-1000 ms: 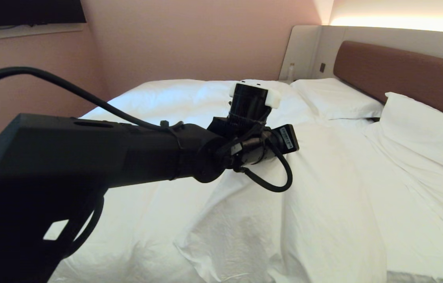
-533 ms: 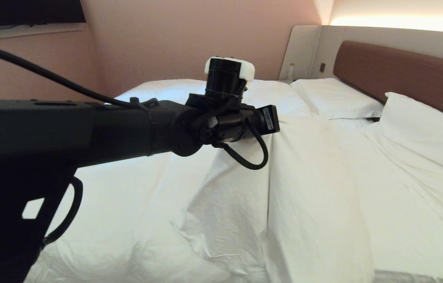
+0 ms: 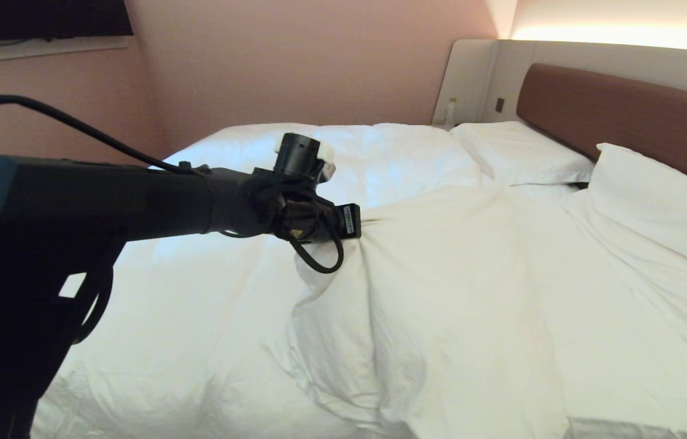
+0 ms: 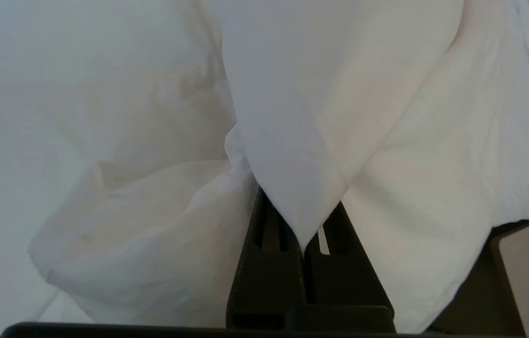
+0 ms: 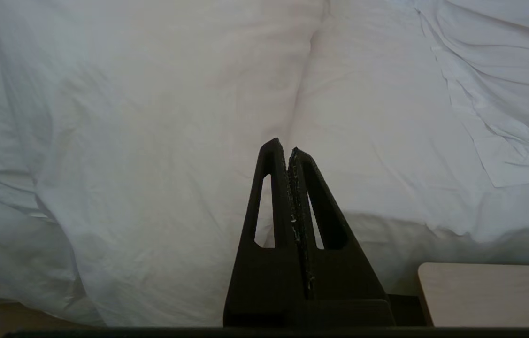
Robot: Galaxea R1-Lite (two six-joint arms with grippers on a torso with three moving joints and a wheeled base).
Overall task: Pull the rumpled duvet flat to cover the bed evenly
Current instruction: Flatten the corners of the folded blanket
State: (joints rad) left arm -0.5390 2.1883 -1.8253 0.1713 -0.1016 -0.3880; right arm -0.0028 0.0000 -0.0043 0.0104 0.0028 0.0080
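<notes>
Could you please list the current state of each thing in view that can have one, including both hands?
Duvet: rumpled, one fold pinched and pulled up into a ridge, not yet flat.
Left hand: shut on the duvet, held above the bed.
Right hand: shut, empty, parked by the bed's side.
Pillows: lying at the headboard, uncovered.
Bed: unmade.

Left gripper [image 4: 309,234] clamped tight on a pointed fold of the white duvet [image 4: 302,141]; cloth drapes both sides, hiding the fingertips; more rumpled duvet beyond
</notes>
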